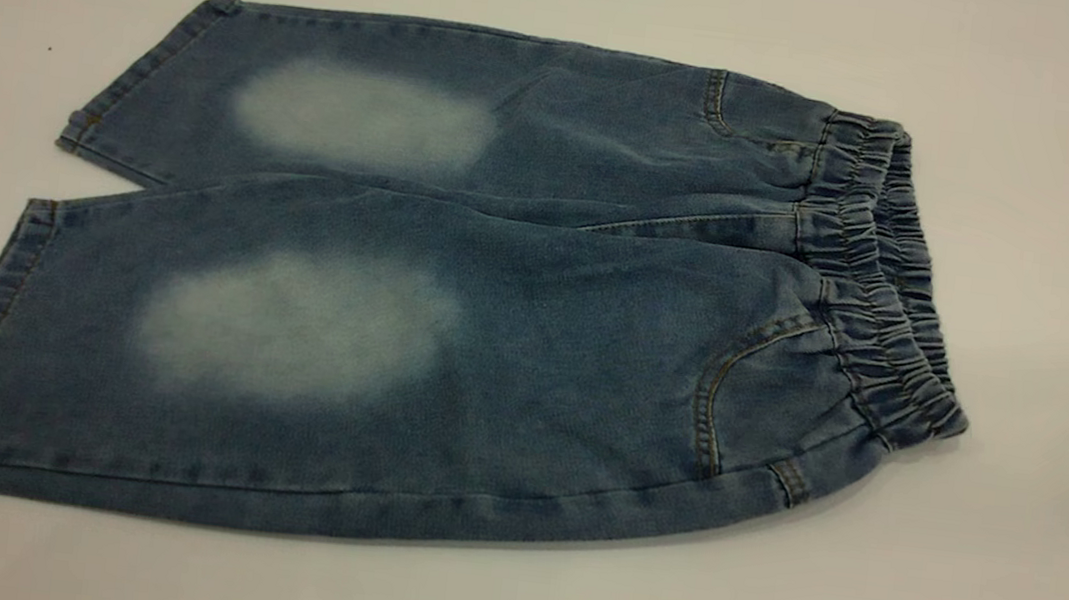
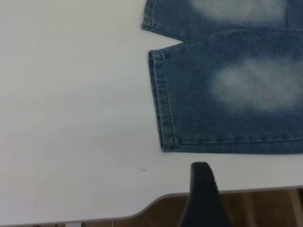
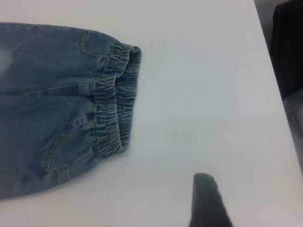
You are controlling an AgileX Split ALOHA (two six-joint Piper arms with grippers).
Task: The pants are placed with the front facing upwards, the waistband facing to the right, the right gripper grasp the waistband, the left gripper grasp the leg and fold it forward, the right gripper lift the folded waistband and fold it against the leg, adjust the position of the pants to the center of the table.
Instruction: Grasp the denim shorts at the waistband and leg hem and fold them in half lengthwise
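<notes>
End effectors (image 2: 202, 189) (image 3: 208, 198) off the flat pants (image 1: 456, 281), apart.

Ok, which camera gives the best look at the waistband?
The exterior view: the waistband shows across its full width at the pants' right end. The right wrist view also shows it whole, but farther off; the left wrist view misses it.

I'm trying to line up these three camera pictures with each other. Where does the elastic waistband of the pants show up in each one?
Exterior view: the waistband runs down the right end of the pants, on the white table.
Left wrist view: not in it; only the leg hems and pale patches show.
Right wrist view: the waistband sits left of centre, gathered, edging the denim.
Shared landmark: the curved pocket seam beside the waistband links exterior and right wrist.
</notes>
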